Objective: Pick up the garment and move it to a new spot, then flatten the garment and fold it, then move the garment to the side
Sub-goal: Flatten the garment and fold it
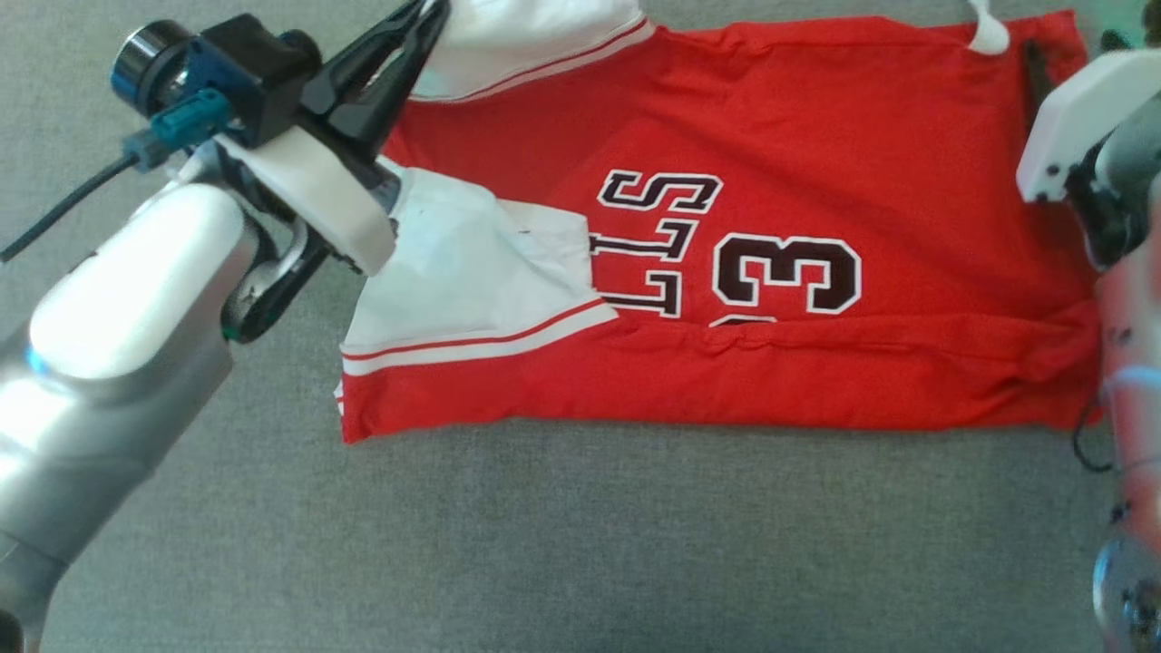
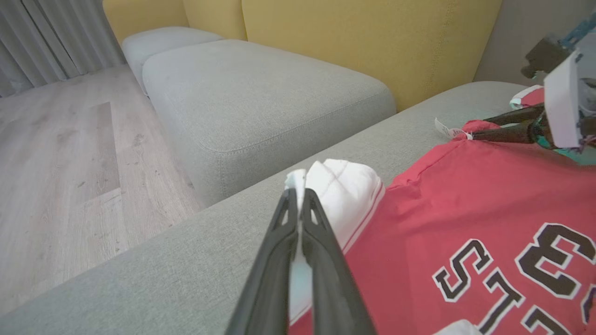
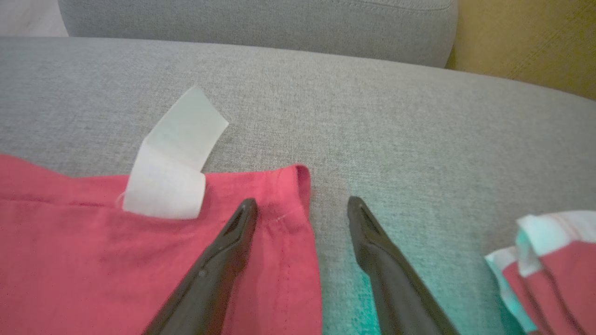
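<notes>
The garment (image 1: 771, 136) is a red jersey with white sleeves and dark lettering, spread across a grey cushion (image 1: 580, 544). My left gripper (image 1: 426, 14) at the top left is shut on the far white sleeve (image 2: 344, 190), and in the left wrist view its fingers (image 2: 296, 190) pinch the fabric. At the garment's right end my right gripper (image 3: 301, 204) stands open. One finger rests on the red hem corner (image 3: 288, 218) and the other on bare cushion. A white tag (image 3: 172, 158) curls up beside it.
A second grey cushion (image 2: 260, 102) and yellow backrests (image 2: 363, 37) lie beyond the sleeve, with wood floor (image 2: 60, 163) to the left. Another red and white cloth (image 3: 549, 265) sits close to my right gripper.
</notes>
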You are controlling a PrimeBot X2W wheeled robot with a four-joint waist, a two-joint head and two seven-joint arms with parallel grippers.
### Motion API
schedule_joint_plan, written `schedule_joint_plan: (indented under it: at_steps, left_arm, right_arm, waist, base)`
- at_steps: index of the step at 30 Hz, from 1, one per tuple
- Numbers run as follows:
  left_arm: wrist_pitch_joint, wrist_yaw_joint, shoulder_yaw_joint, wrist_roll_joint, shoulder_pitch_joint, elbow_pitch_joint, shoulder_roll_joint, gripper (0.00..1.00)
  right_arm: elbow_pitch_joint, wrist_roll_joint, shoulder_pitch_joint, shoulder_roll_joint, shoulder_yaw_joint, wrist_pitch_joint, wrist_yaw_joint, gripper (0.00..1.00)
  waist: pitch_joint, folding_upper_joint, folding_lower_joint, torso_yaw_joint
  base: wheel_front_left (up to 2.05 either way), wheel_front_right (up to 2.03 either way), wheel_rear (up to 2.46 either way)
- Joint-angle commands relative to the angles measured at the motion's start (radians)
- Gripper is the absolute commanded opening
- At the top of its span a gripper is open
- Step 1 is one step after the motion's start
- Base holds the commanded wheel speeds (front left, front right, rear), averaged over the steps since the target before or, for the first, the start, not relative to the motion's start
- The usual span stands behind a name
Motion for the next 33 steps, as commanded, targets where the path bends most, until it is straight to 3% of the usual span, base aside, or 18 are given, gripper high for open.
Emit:
schedule_joint_plan:
  at_steps: [1,4,5,6,7,16,21,33]
  left_arm:
    - [0.008,0.01,0.037,0.003,-0.029,-0.043,0.042,0.0]
    - [0.019,0.016,0.04,-0.006,-0.029,-0.067,0.043,0.0]
    - [0.022,0.019,0.04,-0.006,-0.03,-0.069,0.046,0.0]
    - [0.024,0.022,0.041,-0.006,-0.031,-0.069,0.05,0.0]
    - [0.027,0.027,0.044,-0.006,-0.033,-0.068,0.054,0.0]
    - [0.006,0.089,0.101,-0.002,-0.081,0.012,0.083,0.0]
    - [-0.021,0.1,0.133,0.015,-0.163,0.115,0.083,0.0]
    - [-0.153,0.104,0.13,0.111,-0.363,0.4,-0.02,0.0]
  right_arm:
    - [0.01,-0.021,-0.046,-0.009,0.018,0.011,-0.001,1.0]
    - [0.082,-0.05,-0.078,-0.023,0.047,0.025,-0.001,1.0]
    - [0.108,-0.056,-0.087,-0.027,0.059,0.033,-0.001,0.95]
    - [0.131,-0.059,-0.096,-0.03,0.069,0.039,-0.001,0.56]
    - [0.148,-0.059,-0.106,-0.033,0.077,0.037,-0.001,0.0]
    - [0.177,0.036,-0.218,-0.009,0.076,-0.125,-0.001,0.0]
    - [0.168,0.12,-0.301,0.0,0.09,-0.209,-0.001,0.0]
    - [0.202,0.262,-0.4,0.036,0.153,-0.373,-0.001,0.0]
  waist:
    - [0.016,0.0,0.0,0.011]
    - [0.027,0.0,0.0,0.015]
    - [0.029,0.0,0.0,0.015]
    - [0.031,0.0,0.0,0.014]
    - [0.033,0.0,0.0,0.012]
    - [0.033,0.0,0.0,-0.02]
    - [0.042,0.0,0.0,-0.048]
    - [0.056,0.0,0.0,-0.082]
  base:
    - [0.0,0.0,0.0]
    - [0.0,0.0,0.0]
    - [0.0,0.0,0.0]
    - [0.0,0.0,0.0]
    - [0.0,0.0,0.0]
    - [0.0,0.0,0.0]
    - [0.0,0.0,0.0]
    - [0.0,0.0,0.0]
